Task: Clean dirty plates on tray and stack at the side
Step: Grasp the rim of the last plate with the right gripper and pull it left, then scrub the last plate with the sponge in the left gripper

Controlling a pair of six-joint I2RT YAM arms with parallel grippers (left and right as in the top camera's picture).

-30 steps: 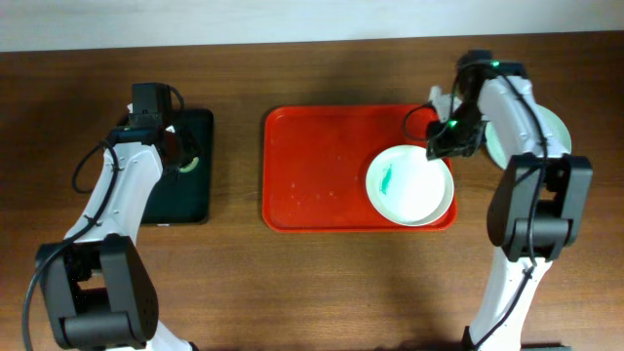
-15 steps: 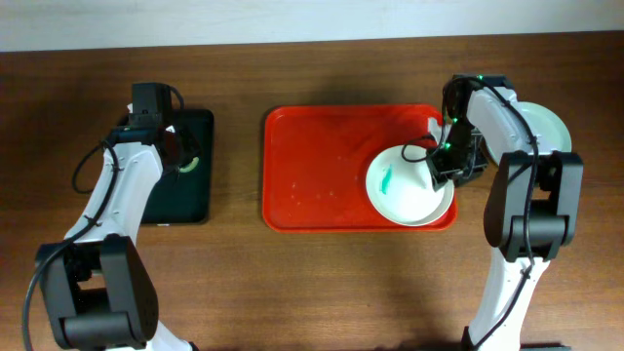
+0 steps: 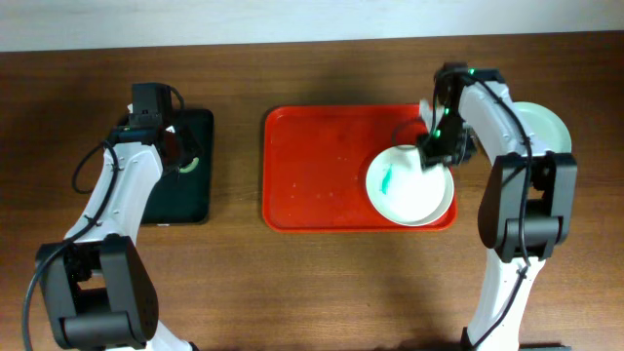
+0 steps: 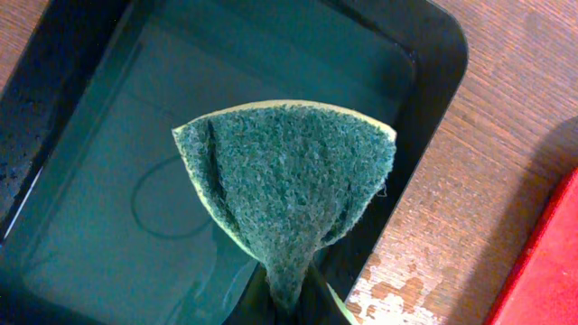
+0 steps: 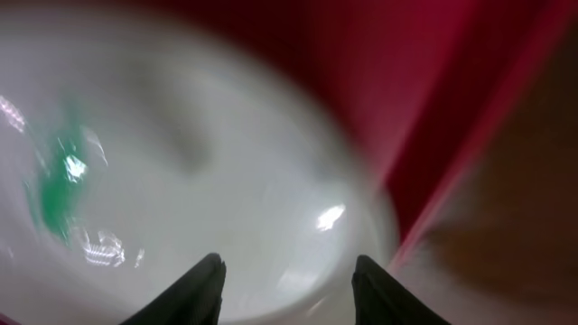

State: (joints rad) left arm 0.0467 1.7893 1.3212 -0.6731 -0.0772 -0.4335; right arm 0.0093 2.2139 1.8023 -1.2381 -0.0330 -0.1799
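A pale plate with a teal smear lies in the right end of the red tray. Another pale plate lies on the table right of the tray, partly hidden by my right arm. My right gripper is open and empty, low over the smeared plate's upper right rim. In the right wrist view its fingers straddle the blurred plate, with the tray beyond. My left gripper is shut on a green sponge above the black tray.
The black tray lies on the wooden table left of the red tray, with bare table between them. The red tray's edge shows at the left wrist view's right border.
My right gripper has barely moved and is still over the smeared plate's upper right edge. The left arm with the sponge has not moved.
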